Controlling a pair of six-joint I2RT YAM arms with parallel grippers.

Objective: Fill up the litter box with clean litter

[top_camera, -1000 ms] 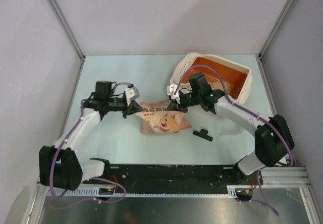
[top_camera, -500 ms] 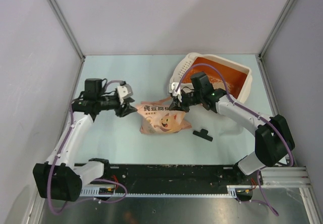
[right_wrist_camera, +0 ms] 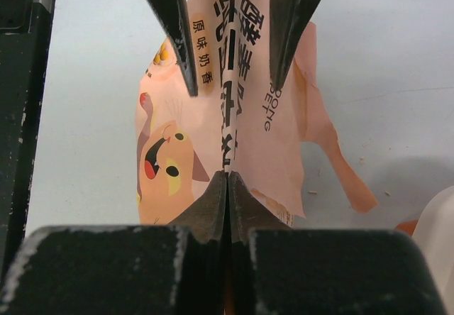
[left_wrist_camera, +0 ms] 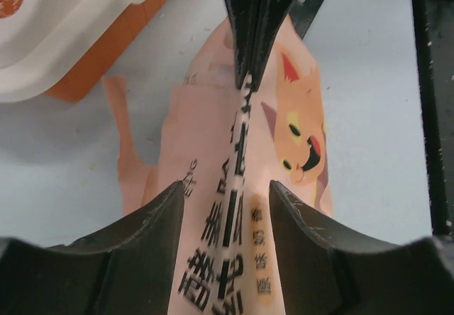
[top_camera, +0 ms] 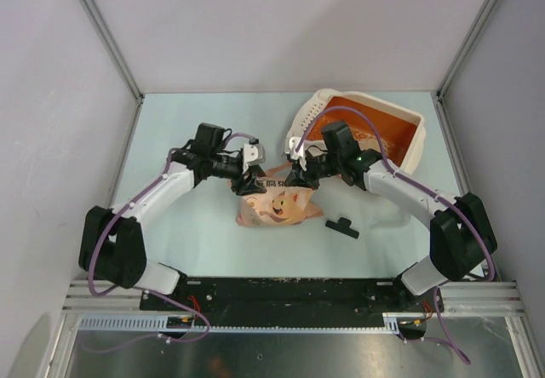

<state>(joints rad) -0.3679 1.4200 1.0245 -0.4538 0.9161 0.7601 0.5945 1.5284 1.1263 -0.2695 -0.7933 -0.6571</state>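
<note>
The litter box (top_camera: 407, 119), cream outside and orange inside, stands at the back right, and its rim (left_wrist_camera: 78, 35) also shows in the left wrist view. A few pale grains of litter (top_camera: 385, 151) speckle its orange floor. On the table lies a pink bag with a cartoon cat (top_camera: 277, 203). My right gripper (right_wrist_camera: 227, 177) is shut on a raised fold along the bag's top (right_wrist_camera: 228, 116), seen from above at the right gripper (top_camera: 295, 174). My left gripper (left_wrist_camera: 225, 187) is open, its fingers (left_wrist_camera: 152, 219) either side of the same fold of the bag (left_wrist_camera: 213, 137); from above the left gripper (top_camera: 252, 176) sits at the bag's left end.
A small black part (top_camera: 342, 227) lies on the table right of the bag. The enclosure's grey walls close in at the left, right and back. The arms' mounting rail (top_camera: 281, 293) runs along the near edge.
The left gripper let go of the bag's left end, swung out to the left with its jaws shut, then came back and now straddles the fold. The right gripper kept its pinch.
</note>
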